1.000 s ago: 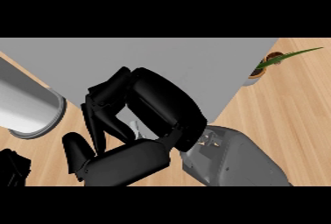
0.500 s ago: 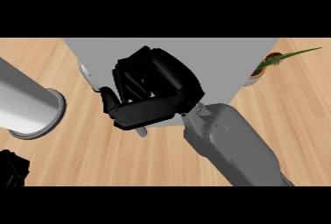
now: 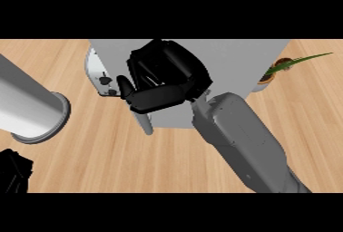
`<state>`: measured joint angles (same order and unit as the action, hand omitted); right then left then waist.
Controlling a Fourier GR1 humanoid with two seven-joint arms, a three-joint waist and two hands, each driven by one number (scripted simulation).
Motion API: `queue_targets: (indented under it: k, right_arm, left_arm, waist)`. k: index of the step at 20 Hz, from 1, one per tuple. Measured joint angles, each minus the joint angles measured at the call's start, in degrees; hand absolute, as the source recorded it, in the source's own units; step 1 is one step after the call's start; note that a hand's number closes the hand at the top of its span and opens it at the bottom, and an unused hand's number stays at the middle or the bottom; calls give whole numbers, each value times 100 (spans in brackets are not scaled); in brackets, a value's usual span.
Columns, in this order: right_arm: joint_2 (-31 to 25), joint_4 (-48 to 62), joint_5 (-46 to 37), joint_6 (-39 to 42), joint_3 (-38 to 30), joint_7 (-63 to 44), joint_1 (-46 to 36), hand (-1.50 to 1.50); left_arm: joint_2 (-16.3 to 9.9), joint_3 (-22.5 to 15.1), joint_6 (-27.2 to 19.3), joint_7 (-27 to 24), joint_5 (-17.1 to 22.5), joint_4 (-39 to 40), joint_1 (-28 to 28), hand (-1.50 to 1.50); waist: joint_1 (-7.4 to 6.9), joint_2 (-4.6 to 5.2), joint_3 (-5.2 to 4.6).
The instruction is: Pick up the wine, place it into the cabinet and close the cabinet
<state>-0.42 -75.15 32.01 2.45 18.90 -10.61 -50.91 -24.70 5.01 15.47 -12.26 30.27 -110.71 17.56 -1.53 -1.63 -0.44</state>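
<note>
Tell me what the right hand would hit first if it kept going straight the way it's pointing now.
Probably the cabinet. The right hand is over its grey top with curled fingers aimed toward the left edge, where the door sits. Depth is unclear from this steep view, so contact cannot be confirmed.

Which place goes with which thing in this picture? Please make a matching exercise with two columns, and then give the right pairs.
Things:
1. right hand
2. left hand
3. potted plant
4. cabinet

Places:
A. lower left corner of the view
B. right of the cabinet, on the wooden counter
C. top middle, grey, under the right hand
D. over the cabinet's left part, fingers curled

Right pairs: 1-D, 2-A, 3-B, 4-C
</note>
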Motion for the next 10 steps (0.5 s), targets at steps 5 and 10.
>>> queue_targets:
  k: [5, 10]
  right_arm:
    - [-94, 248, 31, 454, -73, 214, -54, 150]
    - [-195, 397, 67, 874, -108, 404, -64, 150]
  left_arm:
    - [30, -7, 22, 1, -46, 84, -124, 150]
    - [54, -28, 0, 64, -56, 67, -188, 150]
  waist:
    - [-39, -39, -18]
    - [-79, -66, -36]
